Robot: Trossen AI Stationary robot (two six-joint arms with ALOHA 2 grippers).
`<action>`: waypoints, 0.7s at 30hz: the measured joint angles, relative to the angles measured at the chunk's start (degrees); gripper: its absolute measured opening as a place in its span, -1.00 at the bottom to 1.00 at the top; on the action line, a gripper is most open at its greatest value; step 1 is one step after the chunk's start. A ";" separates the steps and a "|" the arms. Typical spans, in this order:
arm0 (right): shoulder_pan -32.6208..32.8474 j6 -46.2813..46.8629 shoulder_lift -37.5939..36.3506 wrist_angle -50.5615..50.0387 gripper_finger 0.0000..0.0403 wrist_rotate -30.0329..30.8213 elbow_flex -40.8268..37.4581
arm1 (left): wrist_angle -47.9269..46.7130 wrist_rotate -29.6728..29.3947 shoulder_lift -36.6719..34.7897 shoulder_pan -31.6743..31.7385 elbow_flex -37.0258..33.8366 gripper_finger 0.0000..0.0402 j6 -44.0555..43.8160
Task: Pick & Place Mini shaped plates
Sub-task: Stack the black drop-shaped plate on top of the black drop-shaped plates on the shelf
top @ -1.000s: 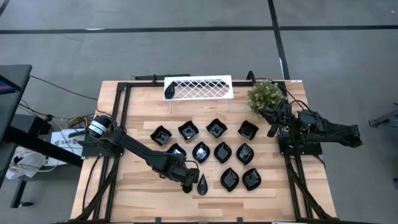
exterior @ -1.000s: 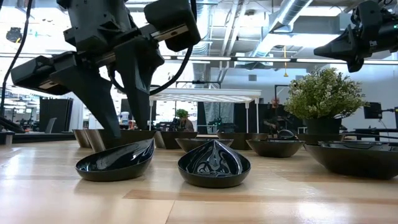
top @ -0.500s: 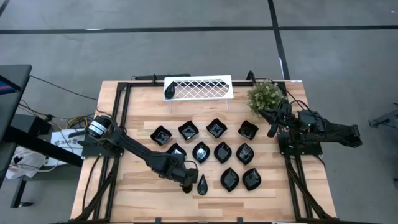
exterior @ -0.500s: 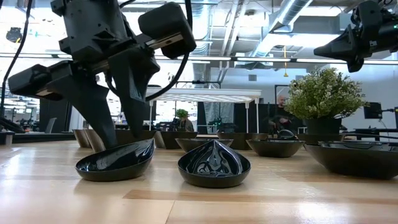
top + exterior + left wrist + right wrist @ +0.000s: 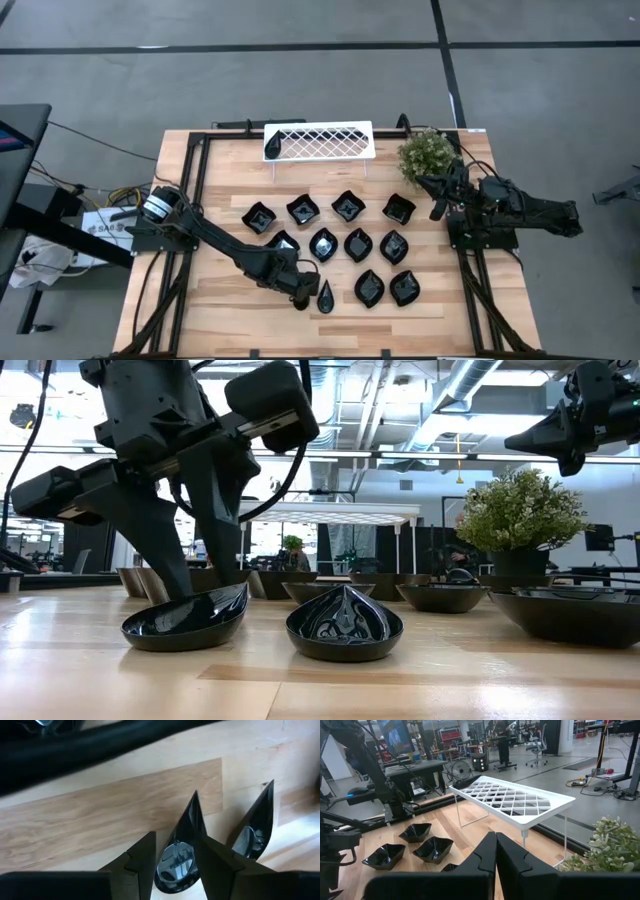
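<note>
Several glossy black mini plates (image 5: 358, 245) lie in rows on the wooden table. My left gripper (image 5: 300, 295) is open near the table's near edge. Its fingers stand either side of a narrow teardrop plate (image 5: 177, 856), which rests on the table (image 5: 188, 622). A second teardrop plate (image 5: 325, 297) lies just to its right (image 5: 252, 832). One more black plate (image 5: 272, 148) sits on the left end of the white lattice rack (image 5: 320, 140). My right gripper (image 5: 437, 207) is shut and held in the air beside the green plant (image 5: 426, 153). My left gripper comes down from above with one finger (image 5: 165, 560) on each long side of the teardrop plate's rim (image 5: 192, 815), lying across it. I cannot tell whether either finger touches the plate. The plate sits flat on the table.
The rack stands at the table's far edge and the plant at the far right corner. A black frame (image 5: 195, 190) runs along the left and right sides of the table. Bare wood (image 5: 215, 310) shows near the left and near edges.
My left gripper has come down a little over the teardrop plate. The plate has stayed where it was.
</note>
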 joint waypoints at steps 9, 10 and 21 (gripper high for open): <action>-0.02 0.02 0.01 0.04 -0.99 0.00 0.02 | 1.07 1.26 1.84 -0.09 0.02 -0.35 -0.11; 0.00 0.02 0.01 0.02 -0.99 0.00 0.01 | 0.85 1.27 1.88 -0.09 0.02 -0.35 -0.17; -0.02 0.02 0.00 0.02 -0.99 0.00 0.00 | 1.47 0.97 1.88 -0.09 0.02 -0.57 -0.17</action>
